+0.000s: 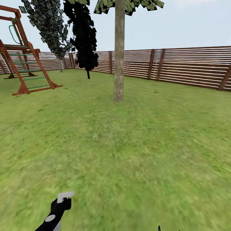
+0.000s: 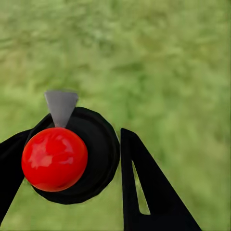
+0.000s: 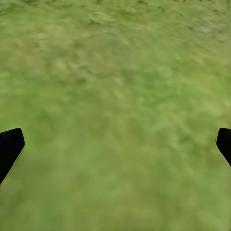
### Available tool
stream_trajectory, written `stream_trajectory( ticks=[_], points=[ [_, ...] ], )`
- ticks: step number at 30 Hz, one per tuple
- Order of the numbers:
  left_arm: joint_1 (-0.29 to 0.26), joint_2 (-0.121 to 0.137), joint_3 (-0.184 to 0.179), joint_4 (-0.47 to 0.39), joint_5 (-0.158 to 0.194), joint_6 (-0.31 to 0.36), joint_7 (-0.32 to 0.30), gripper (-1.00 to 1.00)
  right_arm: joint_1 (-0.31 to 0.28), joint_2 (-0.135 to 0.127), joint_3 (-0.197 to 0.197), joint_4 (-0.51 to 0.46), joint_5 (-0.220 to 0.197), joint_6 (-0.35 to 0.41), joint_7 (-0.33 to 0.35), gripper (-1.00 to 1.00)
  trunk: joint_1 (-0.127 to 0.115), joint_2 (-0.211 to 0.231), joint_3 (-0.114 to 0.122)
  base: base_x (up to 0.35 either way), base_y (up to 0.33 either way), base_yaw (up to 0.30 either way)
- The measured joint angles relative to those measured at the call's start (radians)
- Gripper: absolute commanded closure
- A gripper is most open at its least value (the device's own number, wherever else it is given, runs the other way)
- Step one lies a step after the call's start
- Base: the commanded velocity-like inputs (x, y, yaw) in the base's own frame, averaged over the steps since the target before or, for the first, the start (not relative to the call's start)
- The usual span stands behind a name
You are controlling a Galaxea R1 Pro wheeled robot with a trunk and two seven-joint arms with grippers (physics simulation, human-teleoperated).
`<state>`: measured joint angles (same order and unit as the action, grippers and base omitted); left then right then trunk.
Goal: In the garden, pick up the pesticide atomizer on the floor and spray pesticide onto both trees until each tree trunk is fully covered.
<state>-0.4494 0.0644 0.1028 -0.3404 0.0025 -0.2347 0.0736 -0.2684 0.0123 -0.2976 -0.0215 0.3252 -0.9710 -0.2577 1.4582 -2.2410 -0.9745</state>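
Black atomizer (image 1: 57, 208) clamped in left jaws, right jaws spread empty over grass (image 3: 115, 96), trunk (image 1: 119, 51) well ahead past the atomizer; spraying from here likely falls short, leaving trunk uncovered.

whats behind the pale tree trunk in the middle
Behind the tree trunk runs the brown slat fence across the lawn. The trunk covers a strip of the fence, so what's there can't be seen.
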Motion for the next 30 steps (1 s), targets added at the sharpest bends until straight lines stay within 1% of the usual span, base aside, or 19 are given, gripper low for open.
stream_trajectory(
  ticks=[30],
  points=[
    [0.0, 0.0, 0.0, 0.0, 0.001, 0.0, 0.0, 1.0, 0.0, 0.0, 0.0, 0.0, 0.0, 0.0, 0.0, -1.0, 0.0, 0.0, 0.0, 0.337, 0.0, 0.0]
  ],
)
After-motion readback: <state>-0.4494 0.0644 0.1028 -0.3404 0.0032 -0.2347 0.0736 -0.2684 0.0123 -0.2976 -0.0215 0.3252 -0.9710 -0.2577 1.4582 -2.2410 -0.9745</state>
